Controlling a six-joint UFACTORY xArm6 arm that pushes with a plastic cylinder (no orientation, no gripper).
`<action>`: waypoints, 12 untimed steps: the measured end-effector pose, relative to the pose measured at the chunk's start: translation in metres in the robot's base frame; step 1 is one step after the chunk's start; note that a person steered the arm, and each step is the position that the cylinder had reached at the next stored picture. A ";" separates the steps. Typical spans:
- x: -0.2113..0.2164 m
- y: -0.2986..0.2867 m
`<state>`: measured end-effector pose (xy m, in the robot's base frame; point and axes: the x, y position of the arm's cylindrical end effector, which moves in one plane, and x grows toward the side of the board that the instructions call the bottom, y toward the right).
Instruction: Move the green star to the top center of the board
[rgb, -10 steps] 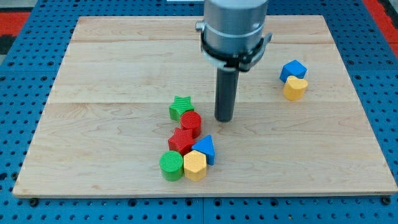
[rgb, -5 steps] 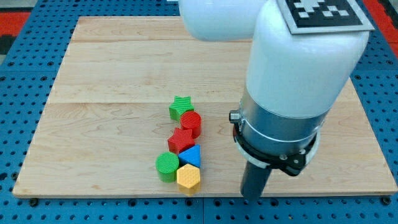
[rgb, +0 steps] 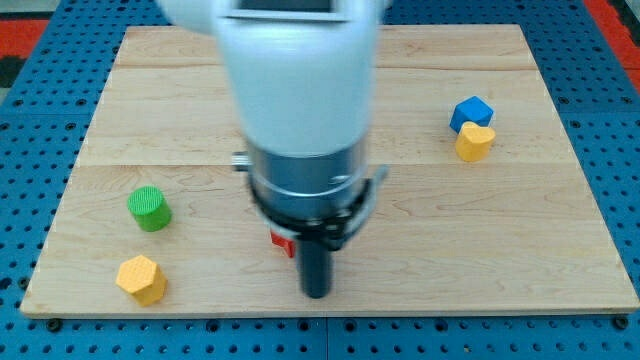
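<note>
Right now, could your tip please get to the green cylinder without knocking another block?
Probably yes. My tip sits near the view's bottom, right of the green cylinder; the board between looks bare. The red block peeks out just above that path, the yellow hexagon below it.

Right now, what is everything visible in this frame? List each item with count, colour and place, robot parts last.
Wooden board: one, light wood, fills most of the view.
Green cylinder block: one, green, view's left.
Yellow hexagon block: one, yellow, view's bottom left, below the green cylinder.
Blue cube block: one, blue, view's right.
Yellow heart-shaped block: one, yellow, touching the blue cube's lower side.
Red block: one, red, mostly hidden behind the arm; shape unclear.
Green star: not visible; possibly hidden by the arm.
Arm: one, white and grey, centre.
My tip: dark rod end, bottom centre, right of and below the red block.
</note>
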<state>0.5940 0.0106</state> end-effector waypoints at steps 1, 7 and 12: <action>-0.089 0.005; -0.178 -0.122; -0.300 -0.050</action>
